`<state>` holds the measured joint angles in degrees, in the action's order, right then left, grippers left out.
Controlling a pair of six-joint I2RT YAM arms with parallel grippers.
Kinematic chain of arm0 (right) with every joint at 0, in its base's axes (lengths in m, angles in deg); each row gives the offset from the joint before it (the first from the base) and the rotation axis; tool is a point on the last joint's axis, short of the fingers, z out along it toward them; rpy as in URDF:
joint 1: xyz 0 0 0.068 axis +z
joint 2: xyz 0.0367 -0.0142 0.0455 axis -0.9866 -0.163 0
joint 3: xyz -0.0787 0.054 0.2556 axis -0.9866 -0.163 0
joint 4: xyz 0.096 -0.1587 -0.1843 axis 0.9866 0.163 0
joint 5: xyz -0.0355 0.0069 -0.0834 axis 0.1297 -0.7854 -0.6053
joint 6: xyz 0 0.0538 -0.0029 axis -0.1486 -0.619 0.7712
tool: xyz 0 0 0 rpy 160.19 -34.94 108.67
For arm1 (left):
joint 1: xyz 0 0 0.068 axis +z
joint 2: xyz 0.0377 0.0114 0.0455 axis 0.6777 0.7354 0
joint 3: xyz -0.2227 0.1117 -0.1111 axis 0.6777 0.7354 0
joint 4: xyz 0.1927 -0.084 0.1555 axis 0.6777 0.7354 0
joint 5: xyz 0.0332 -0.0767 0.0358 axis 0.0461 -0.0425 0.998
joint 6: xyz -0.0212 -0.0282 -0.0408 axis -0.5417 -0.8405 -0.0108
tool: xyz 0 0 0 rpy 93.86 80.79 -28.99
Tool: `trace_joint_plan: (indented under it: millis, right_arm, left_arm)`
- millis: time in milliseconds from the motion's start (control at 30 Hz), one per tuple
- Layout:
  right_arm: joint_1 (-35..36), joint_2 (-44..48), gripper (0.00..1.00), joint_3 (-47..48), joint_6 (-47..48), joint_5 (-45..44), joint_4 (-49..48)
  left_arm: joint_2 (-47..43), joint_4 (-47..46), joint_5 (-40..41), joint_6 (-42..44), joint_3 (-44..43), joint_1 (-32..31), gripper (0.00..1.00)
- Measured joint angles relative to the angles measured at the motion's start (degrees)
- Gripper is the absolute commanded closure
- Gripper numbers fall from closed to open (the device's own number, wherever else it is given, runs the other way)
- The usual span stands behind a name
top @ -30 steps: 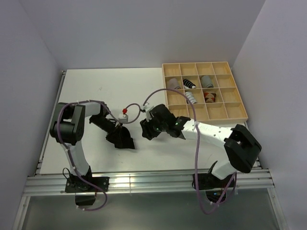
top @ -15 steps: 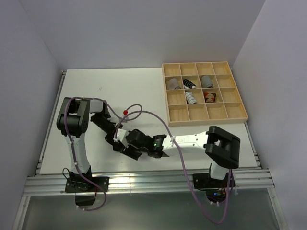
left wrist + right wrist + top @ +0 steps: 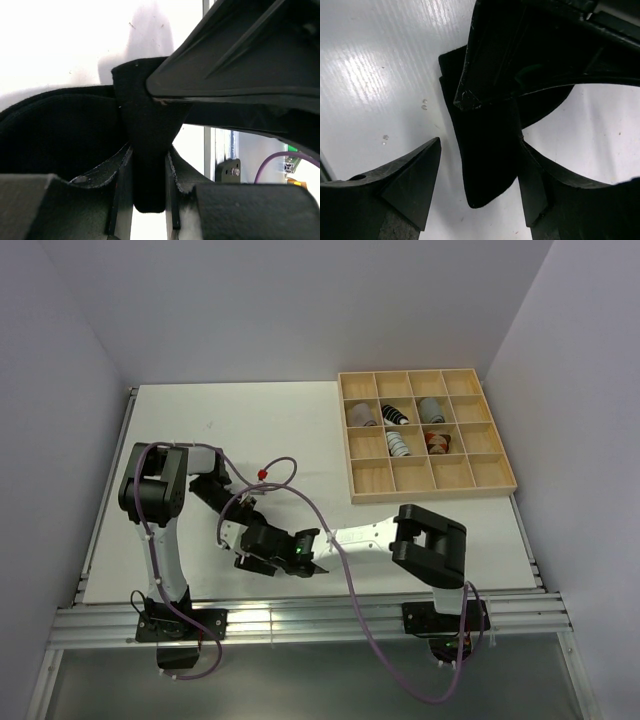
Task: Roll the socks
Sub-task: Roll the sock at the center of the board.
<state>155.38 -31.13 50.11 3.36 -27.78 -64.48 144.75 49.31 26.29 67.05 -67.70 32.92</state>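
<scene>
Near the front edge of the table (image 3: 200,420), left of centre, the black sock (image 3: 487,155) is lying on the white top, mostly hidden under both grippers in the top view. The left gripper (image 3: 147,197) is clamping a raised fold of the sock between its pads, shown close up in the left wrist view. The right gripper (image 3: 479,167) is hanging just over the sock's rounded end, fingers spread apart either side of the fabric and gripping nothing. A left finger is crossing right above that gap, so the two grippers are crowding each other. The step in hand is likely getting a second hold to start the roll. To do it well, the right should be closing low on the free end and catching every layer, with the left pinning the fold and the fingers not colliding. The wooden tray (image 3: 372,477) with rolled socks is sitting well apart, far right.
</scene>
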Motion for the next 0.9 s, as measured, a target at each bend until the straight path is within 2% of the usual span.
trace_joint_plan:
  millis: [100,133,200,300,333,433,667,733,767,833,900]
  right_arm:
    - [0.0,-1.6,0.41,1.0,0.7,-0.8,0.1]
    - [0.0,-2.0,0.46,1.4,0.9,-1.0,0.1]
    - [0.0,-3.5,0.5,2.7,1.4,-1.7,0.2]
    - [0.0,-5.5,0.69,4.2,2.0,-2.2,0.8]
    - [0.0,-5.8,0.72,4.3,2.1,-2.4,0.8]
    - [0.0,-5.8,0.75,4.2,2.0,-2.6,0.7]
    - [-0.8,-5.8,0.77,4.0,1.9,-3.5,0.1]
    - [-1.0,-5.8,0.78,3.9,1.7,-3.4,0.1]
    - [-1.0,-5.8,0.78,3.7,1.7,-3.4,0.0]
    - [-1.0,-5.8,0.78,3.6,1.7,-3.2,0.0]
    - [-1.0,-5.8,0.78,3.6,1.7,-3.0,0.0]
  left_arm:
    - [0.0,0.0,0.3,-0.1,-0.1,0.0,1.0]
    - [0.0,0.0,0.3,-0.1,-0.1,0.0,0.98]
    - [0.0,0.0,0.7,-0.2,-0.1,0.0,0.95]
    - [0.0,0.0,1.2,-0.5,-0.2,-0.1,0.8]
    - [0.0,0.0,1.3,-0.7,-0.2,-0.2,0.73]
    - [-0.1,0.0,2.1,-1.7,-0.9,-0.3,0.68]
    - [-1.5,-0.1,3.3,-5.6,-4.9,-0.8,0.61]
    - [-2.1,-0.1,3.1,-6.9,-6.7,-0.5,0.54]
    - [-2.6,-0.1,2.8,-7.4,-7.6,-0.1,0.46]
    - [-3.2,-0.2,2.3,-8.5,-9.4,0.7,0.45]
    - [-3.7,-0.4,2.0,-10.3,-10.9,1.9,0.5]
